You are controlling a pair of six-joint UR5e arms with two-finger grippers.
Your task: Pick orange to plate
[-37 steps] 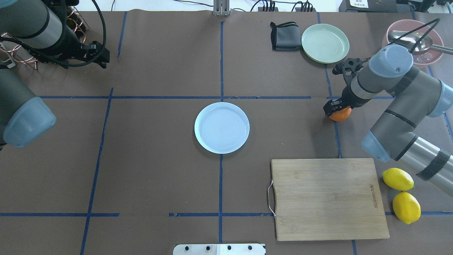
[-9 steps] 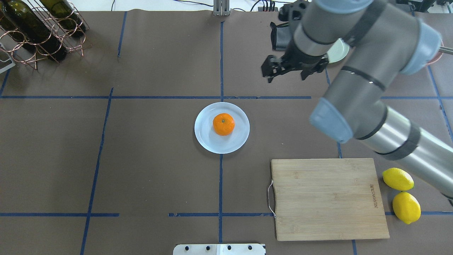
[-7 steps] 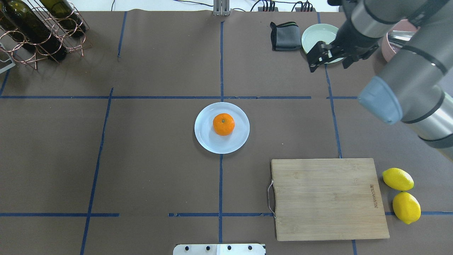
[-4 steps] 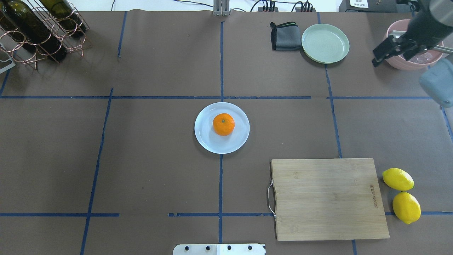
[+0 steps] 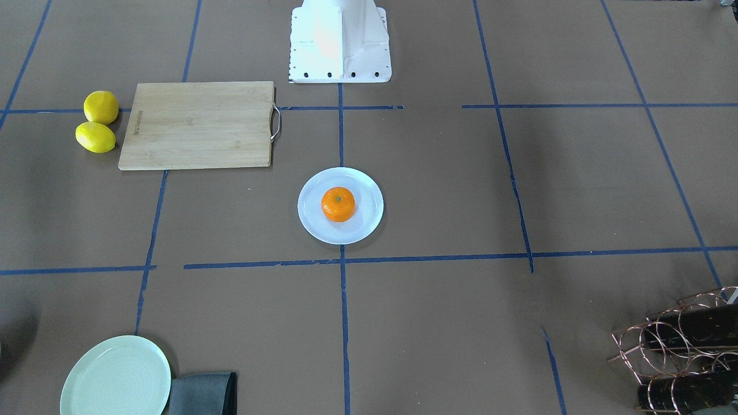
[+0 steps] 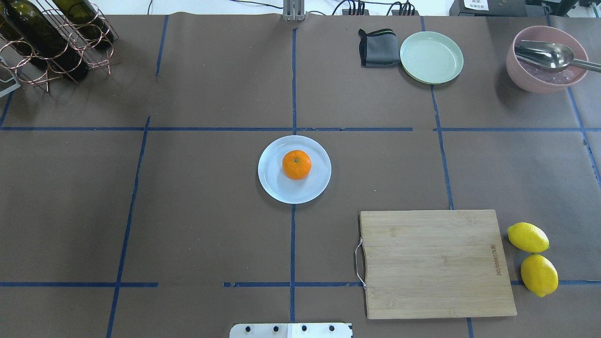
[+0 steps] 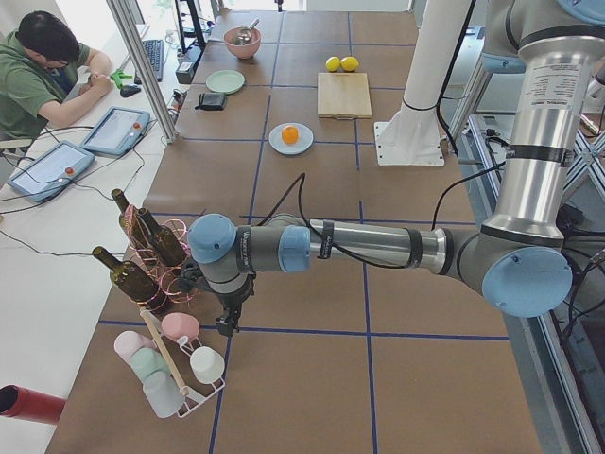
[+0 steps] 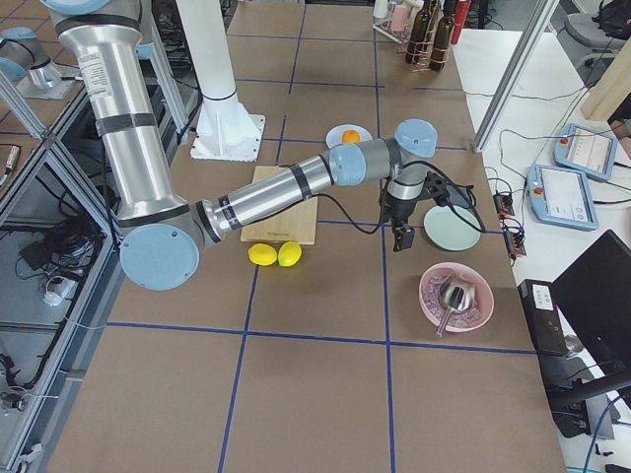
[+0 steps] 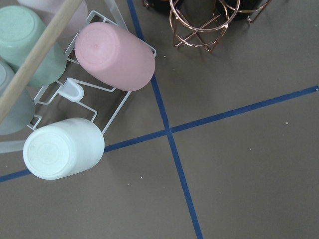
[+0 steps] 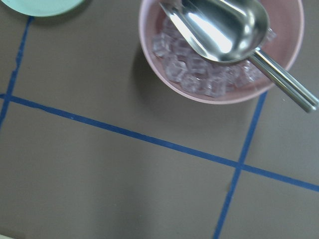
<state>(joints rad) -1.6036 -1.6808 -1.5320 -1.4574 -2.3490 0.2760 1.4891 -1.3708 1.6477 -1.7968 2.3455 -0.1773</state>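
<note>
The orange [image 6: 296, 165] rests near the middle of the pale bluish-white plate [image 6: 271, 186] at the table's centre, green stem dot up; nothing touches it. The front view shows the same orange [image 5: 338, 204] on the plate [image 5: 311, 226]. My left gripper [image 7: 227, 326] hangs far off by the bottle and cup racks, seen only in the left side view, and is open. My right gripper [image 8: 401, 240] hovers between the green plate and the pink bowl, seen only in the right side view; it is open too.
A wooden cutting board [image 6: 434, 263] lies front right with two lemons [image 6: 527, 237] beside it. At the back right are a grey cloth [image 6: 378, 47], a pale green plate [image 6: 431, 57] and a pink bowl [image 6: 512, 70] holding ice and a metal scoop. A wine rack [image 6: 47, 37] stands back left.
The orange, earlier gripped on the table at the right, now sits on the plate. The right arm has pulled back right and out of the overhead view; the left arm has also left it.
</note>
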